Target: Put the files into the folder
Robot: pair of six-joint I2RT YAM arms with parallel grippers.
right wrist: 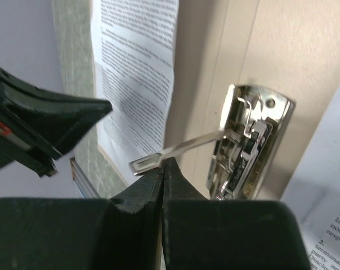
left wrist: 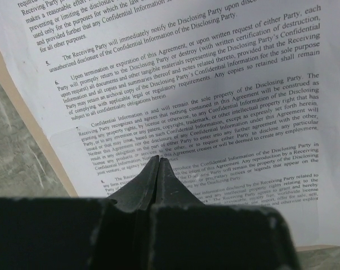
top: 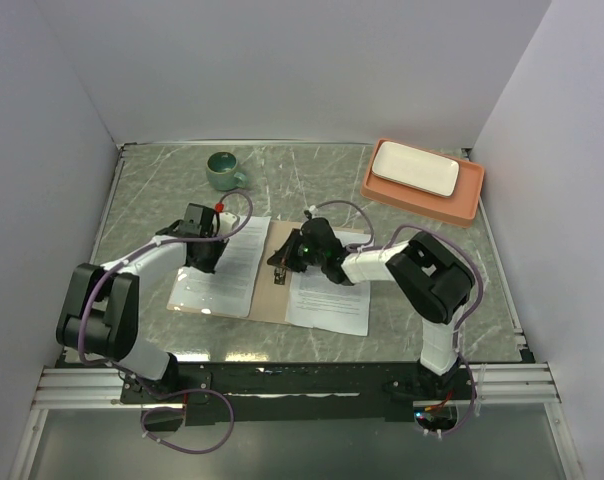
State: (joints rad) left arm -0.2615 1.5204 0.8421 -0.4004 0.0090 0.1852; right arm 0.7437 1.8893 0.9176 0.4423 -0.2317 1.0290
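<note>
1. Files: the left sheet is lying on the folder's left half and the right sheet on its right half. Both are sitting beside the clip, not under it.
2. The folder is lying open and flat on the table, with its tan middle strip showing bare between the sheets.
3. The clip is sitting on that strip, its lever standing raised.
4. My right claw is clenched on nothing, tips sitting just under the lever's free end; I can't tell if they're touching it.
5. My left claw is clenched and empty too, tips resting on the left sheet's printed text and probably pinning it.
6. My guess at the step: I'm working the lever open so a sheet can go under the clip. To do it well:
   - I'm pushing near the lever's end, square to the thin metal so the tips aren't slipping off.
   - I'm pressing the left claw lightly, stopping the folder from sliding without creasing the paper.
7. Further out, a green mug and an orange tray carrying a white plate are sitting well apart from the folder, at the table's far side.
</note>
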